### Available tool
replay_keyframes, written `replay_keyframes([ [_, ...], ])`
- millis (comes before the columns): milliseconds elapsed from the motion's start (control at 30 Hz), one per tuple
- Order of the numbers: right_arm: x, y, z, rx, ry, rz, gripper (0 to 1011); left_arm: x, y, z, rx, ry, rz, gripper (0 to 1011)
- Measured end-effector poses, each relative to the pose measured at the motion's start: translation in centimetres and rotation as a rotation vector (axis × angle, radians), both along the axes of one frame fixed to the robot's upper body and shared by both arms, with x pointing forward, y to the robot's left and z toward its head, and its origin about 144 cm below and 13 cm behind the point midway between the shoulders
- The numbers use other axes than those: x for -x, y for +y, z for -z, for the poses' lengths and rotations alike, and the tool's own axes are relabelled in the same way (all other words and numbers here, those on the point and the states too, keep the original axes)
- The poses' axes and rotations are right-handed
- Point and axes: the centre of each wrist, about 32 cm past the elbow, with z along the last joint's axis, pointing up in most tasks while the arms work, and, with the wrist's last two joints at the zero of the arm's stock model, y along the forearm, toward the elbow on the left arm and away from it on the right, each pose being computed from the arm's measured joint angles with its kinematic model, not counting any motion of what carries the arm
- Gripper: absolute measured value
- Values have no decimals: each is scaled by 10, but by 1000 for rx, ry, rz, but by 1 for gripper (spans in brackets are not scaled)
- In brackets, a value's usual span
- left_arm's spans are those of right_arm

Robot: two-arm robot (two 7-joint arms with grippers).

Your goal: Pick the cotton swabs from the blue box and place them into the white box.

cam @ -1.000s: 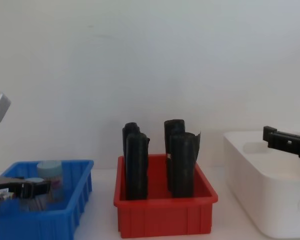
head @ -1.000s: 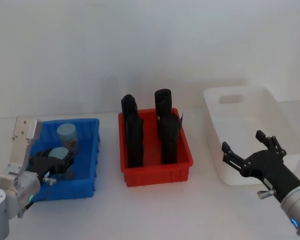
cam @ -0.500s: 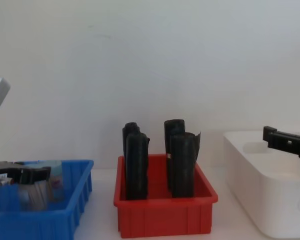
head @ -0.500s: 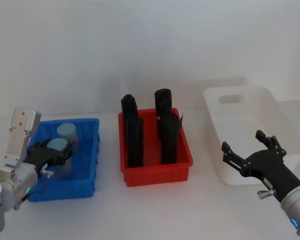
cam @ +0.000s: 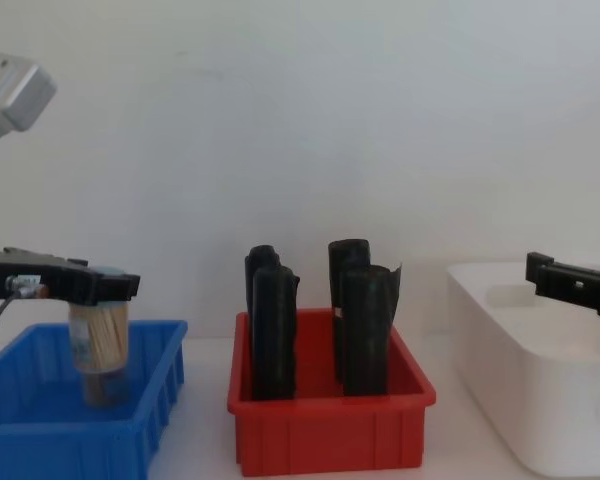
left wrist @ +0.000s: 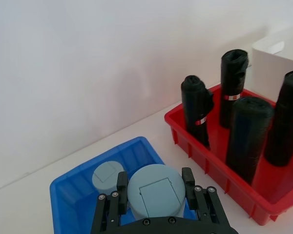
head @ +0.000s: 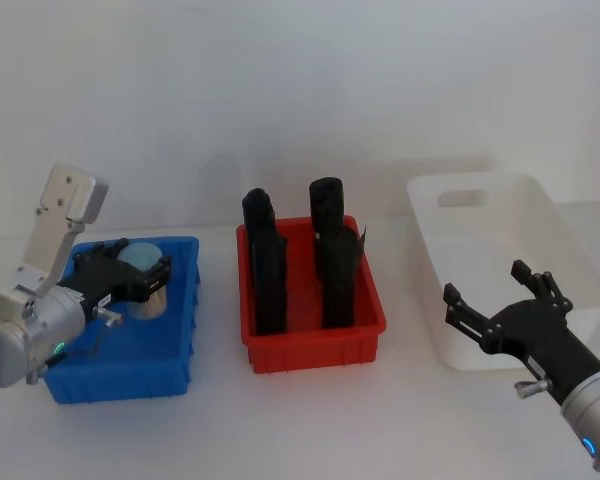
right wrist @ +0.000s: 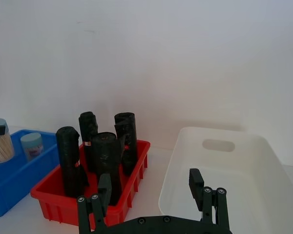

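The white box (head: 510, 195) is sitting at far right, with the right gripper (head: 495, 285) hanging open at its near-left side. Over the blue box (head: 120, 375) at left, the left gripper (head: 138, 280) is rising, closed on a jar of cotton swabs (cam: 97, 345) that sat lower in the box half a second ago. The pick is looking secure; the second jar (left wrist: 106, 176) is waiting in the blue box.

A white table (head: 310, 420) carries three in a row — blue box (head: 120, 385), red bin (head: 315, 352), white box (head: 500, 195).

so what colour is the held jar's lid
Pale teal lid, best in the left wrist view.
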Motion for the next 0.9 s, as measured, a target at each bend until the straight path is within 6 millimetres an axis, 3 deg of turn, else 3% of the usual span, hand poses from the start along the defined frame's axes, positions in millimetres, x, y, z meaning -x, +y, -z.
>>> replay_keyframes([
  [400,0,0,0,0,0,0,1001,3,-13,-41,-28,1,175,670],
  [900,0,0,0,0,0,0,1001,1,-25,-68,-15,-3,347,670],
])
